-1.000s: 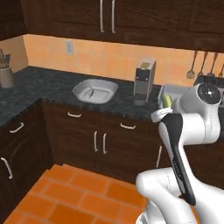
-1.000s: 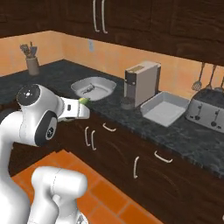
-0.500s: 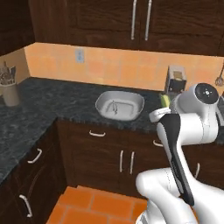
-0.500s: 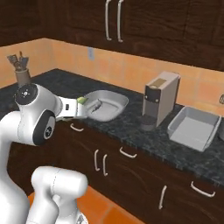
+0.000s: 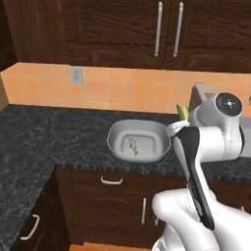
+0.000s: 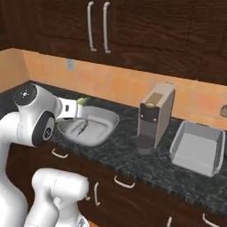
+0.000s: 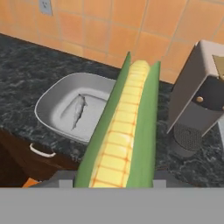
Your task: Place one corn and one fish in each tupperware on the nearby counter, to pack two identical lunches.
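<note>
Base has driven left vs a sec ago — oval tupperware (image 5: 138,141) now centred in front, w/ a fish (image 7: 78,110) already inside. Pincer (image 6: 79,106) clamps the corn (image 7: 124,131), hanging in front of the worktop, still well short of the rim. Drop looks next; rect tupperware (image 6: 197,147) looks bare.

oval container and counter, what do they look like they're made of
The oval container looks like matte light-grey plastic: an even, dull surface with soft rounded walls and no sharp glints, though brushed metal can't be ruled out. A fish lies in it. The counter looks like polished dark stone, granite or similar: black with irregular grey marbling and a clean squared front edge.
</note>
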Controlling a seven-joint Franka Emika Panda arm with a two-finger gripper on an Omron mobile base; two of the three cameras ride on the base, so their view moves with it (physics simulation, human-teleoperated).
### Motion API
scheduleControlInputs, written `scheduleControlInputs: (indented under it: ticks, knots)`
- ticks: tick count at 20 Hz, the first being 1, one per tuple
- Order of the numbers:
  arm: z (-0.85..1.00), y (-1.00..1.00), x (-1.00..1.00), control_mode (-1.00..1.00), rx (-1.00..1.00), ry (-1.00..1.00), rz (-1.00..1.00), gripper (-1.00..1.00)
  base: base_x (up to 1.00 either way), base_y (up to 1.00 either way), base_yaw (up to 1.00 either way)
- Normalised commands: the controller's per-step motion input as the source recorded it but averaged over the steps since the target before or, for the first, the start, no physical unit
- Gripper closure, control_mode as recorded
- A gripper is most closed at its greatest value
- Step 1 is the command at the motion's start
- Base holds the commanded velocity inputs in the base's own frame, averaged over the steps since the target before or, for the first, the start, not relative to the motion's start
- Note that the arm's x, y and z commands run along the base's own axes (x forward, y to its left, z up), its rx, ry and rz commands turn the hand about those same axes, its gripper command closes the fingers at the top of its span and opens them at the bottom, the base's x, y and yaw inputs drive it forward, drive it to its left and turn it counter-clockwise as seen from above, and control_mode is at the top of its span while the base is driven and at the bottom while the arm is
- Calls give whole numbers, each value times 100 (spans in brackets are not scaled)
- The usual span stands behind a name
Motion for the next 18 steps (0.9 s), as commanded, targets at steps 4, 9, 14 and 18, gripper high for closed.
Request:
scheduleControlInputs:
  ticks: [4,9,14,18]
  knots:
    - [0,0,0,100,0,0,0,100,40,31,-27]
    - [0,0,0,100,0,0,0,100,11,68,-20]
    - [0,0,0,100,0,0,0,100,32,29,-30]
    - [0,0,0,100,0,0,0,100,16,9,-28]
